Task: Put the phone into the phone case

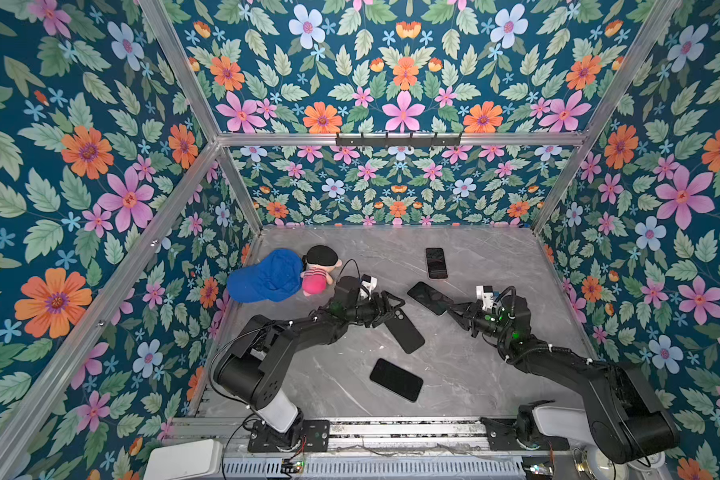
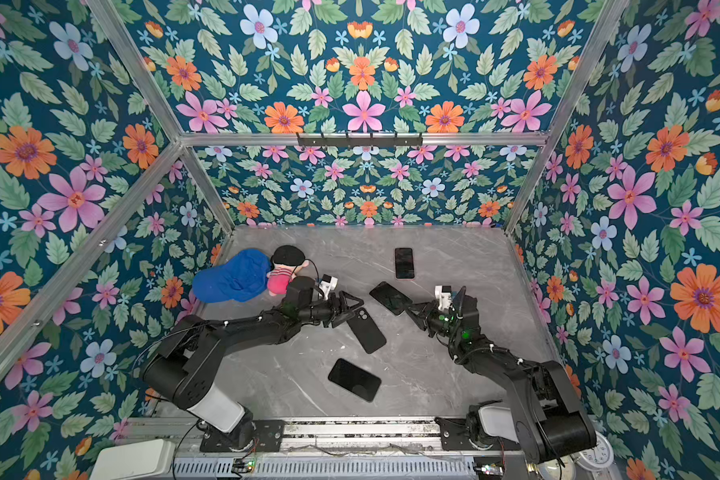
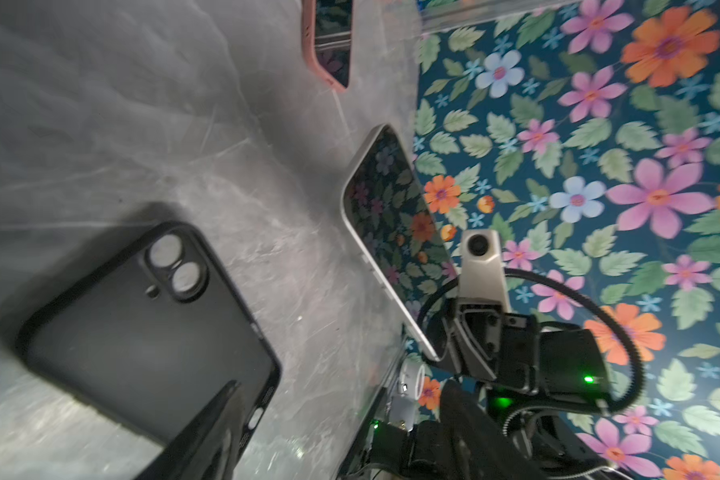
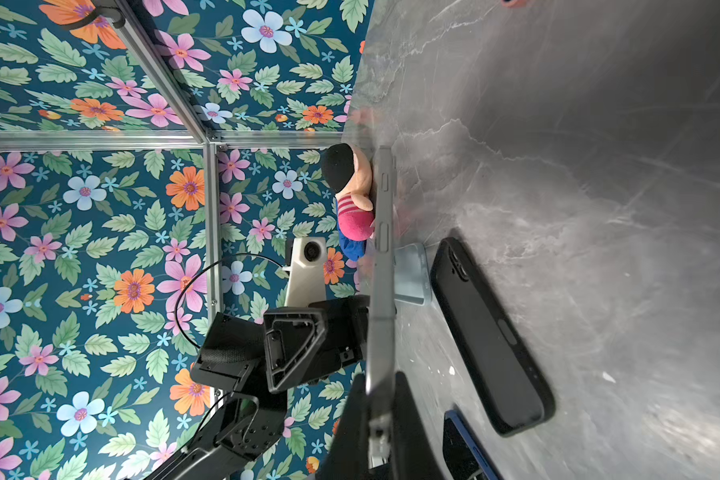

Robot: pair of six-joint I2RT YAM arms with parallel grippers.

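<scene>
The black phone case [image 1: 404,332] [image 2: 366,330] lies flat on the grey table, open side up, its camera cut-outs showing in the left wrist view [image 3: 142,332]. My left gripper [image 1: 395,309] [image 3: 341,390] hovers over the case's far end, open, with one finger [image 3: 213,432] above the case and nothing held. My right gripper [image 1: 449,309] [image 4: 379,380] is shut on one end of the phone [image 1: 428,297] [image 2: 390,297]. It holds the phone tilted above the table to the right of the case. The right wrist view shows the phone [image 4: 381,270] edge-on, with the case [image 4: 487,336] beside it.
A blue cap [image 1: 267,276] and a plush doll [image 1: 319,270] lie at the back left. A phone in a pink case [image 1: 436,262] rests at the back. Another dark phone [image 1: 395,379] lies nearer the front. Floral walls enclose the table.
</scene>
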